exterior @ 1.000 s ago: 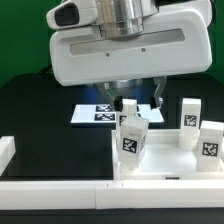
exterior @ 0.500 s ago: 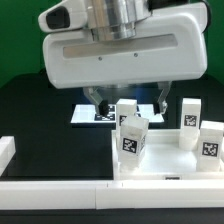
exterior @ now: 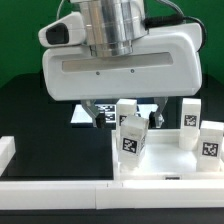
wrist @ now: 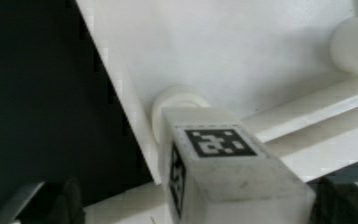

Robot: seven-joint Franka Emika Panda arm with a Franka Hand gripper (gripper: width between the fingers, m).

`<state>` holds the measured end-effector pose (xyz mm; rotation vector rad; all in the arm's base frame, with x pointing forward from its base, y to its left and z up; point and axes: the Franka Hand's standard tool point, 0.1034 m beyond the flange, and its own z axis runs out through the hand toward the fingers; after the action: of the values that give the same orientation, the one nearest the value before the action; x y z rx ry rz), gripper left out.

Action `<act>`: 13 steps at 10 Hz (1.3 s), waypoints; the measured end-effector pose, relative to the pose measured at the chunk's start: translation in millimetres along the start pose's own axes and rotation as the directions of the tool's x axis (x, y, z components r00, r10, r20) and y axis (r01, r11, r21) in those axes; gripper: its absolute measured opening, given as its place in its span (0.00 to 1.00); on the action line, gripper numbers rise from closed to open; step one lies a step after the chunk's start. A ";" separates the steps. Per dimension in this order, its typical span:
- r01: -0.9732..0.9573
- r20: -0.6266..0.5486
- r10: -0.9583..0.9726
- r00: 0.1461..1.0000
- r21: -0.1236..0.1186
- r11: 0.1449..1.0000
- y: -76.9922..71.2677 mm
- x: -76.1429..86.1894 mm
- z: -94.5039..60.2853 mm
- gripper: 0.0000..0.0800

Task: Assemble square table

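Observation:
The square table slab (exterior: 166,177) lies at the exterior view's right with several short white tagged legs standing on it. My gripper (exterior: 122,107) hangs open over the near-left leg (exterior: 127,112), one finger on each side. In the wrist view that leg (wrist: 226,160) stands upright by a round corner socket of the slab (wrist: 194,50), tag facing the camera. The dark fingertips (wrist: 51,200) flank it with gaps, touching nothing. The farther leg (exterior: 133,139) stands just behind. Two more legs (exterior: 190,119) (exterior: 210,141) stand at the right.
The marker board (exterior: 82,115) lies behind the slab, partly hidden by my gripper. A long white bar (exterior: 55,187) runs along the front and a white block (exterior: 6,150) sits at the exterior view's left. The table top is black.
My gripper has opened wider over the near-left leg, which stays standing on the slab. The gripper body has shifted a little to the exterior view's left and sits lower.

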<state>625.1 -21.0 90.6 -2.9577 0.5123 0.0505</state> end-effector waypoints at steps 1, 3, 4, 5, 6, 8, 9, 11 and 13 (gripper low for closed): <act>-0.009 0.000 0.009 1.000 0.001 1.000 0.1 0.1 0.0 0.81; -0.019 0.000 0.019 1.000 0.000 1.000 0.1 0.0 0.0 0.49; -0.043 0.000 0.043 0.999 0.001 0.999 0.1 0.0 0.0 0.35; -0.118 0.000 0.118 0.993 0.002 0.993 -0.4 -0.1 0.1 0.35; -0.191 0.001 0.191 0.982 0.002 0.982 -0.6 -0.2 0.3 0.36; -0.377 -0.011 0.378 0.926 0.005 0.926 -2.0 -0.2 0.8 0.36; -0.498 -0.020 0.498 0.867 0.013 0.867 -4.9 -0.2 1.4 0.36; -0.715 -0.027 0.717 0.697 0.056 0.697 -11.7 2.6 2.3 0.36; -0.879 -0.030 0.886 0.463 0.111 0.464 -19.0 2.0 3.3 0.36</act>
<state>633.4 -3.5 89.8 -2.2390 1.9604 0.0075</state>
